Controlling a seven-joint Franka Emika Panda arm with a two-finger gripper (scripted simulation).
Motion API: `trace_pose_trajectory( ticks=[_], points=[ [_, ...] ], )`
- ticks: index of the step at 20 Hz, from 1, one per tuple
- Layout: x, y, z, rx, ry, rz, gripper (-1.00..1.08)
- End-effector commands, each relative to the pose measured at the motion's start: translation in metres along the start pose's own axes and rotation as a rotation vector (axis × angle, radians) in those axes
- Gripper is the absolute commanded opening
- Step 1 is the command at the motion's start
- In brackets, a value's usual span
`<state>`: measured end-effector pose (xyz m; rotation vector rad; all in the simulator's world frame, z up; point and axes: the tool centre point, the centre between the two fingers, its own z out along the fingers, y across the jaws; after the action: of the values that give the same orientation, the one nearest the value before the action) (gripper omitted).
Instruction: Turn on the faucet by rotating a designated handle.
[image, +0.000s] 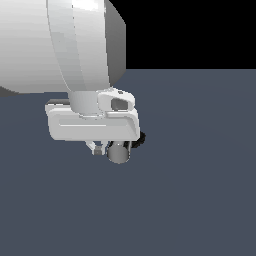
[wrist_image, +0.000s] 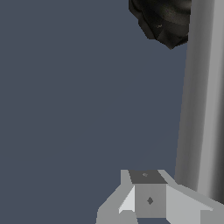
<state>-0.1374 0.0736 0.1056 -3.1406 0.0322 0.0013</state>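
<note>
The tool (image: 111, 148) hangs low over the slate tabletop (image: 200, 190), right at the faucet (image: 131, 142); one finger (wrist_image: 150, 199) shows in the wrist view, w/ the handle (wrist_image: 202, 100) running close beside it. The handle's flat round end (image: 118, 152) peeks out below the tool body in the exterior view. Can't tell if the jaws are spread or pinching the bar. Judged best approach: push sideways near the bar's free end, slow arc about the black ribbed base (wrist_image: 164, 19). Nothing else nearby; the arm's own bulk hides most of the fixture.
</note>
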Motion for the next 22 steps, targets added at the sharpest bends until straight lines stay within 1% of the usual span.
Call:
trace_pose_trajectory(
  ticks=[1,5,22],
  points=[
    [0.001,0.000,0.000,0.000,0.001,0.000,-1.00],
    [0.001,0.000,0.000,0.000,0.001,0.000,-1.00],
    [0.006,0.084,0.000,0.000,0.001,0.000,-1.00]
  ],
)
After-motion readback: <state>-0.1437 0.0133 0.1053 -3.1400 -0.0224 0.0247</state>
